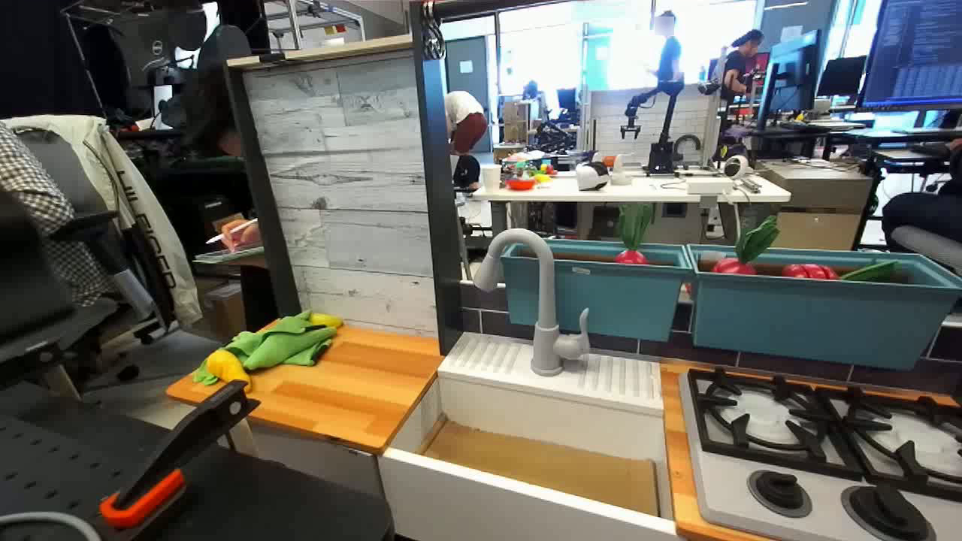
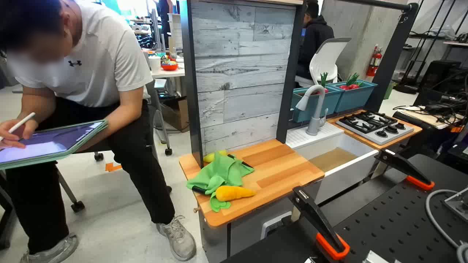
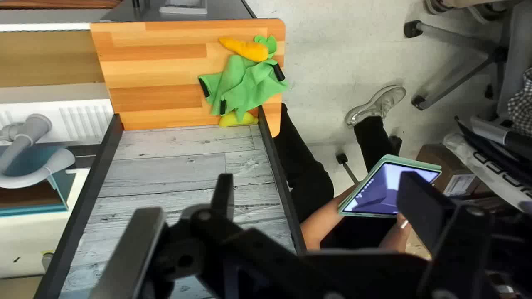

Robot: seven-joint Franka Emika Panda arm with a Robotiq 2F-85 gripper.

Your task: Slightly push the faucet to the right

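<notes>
Grey arched gooseneck faucet stands upright on the ribbed white ledge behind a white rectangular sink in both exterior views; dark two-fingered gripper, in the wrist view, has its jaws spread wide

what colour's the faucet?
The faucet is plain grey, seen best in an exterior view.

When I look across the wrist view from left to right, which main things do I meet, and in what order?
Faucet → green cloth → tablet → jacket.
</notes>
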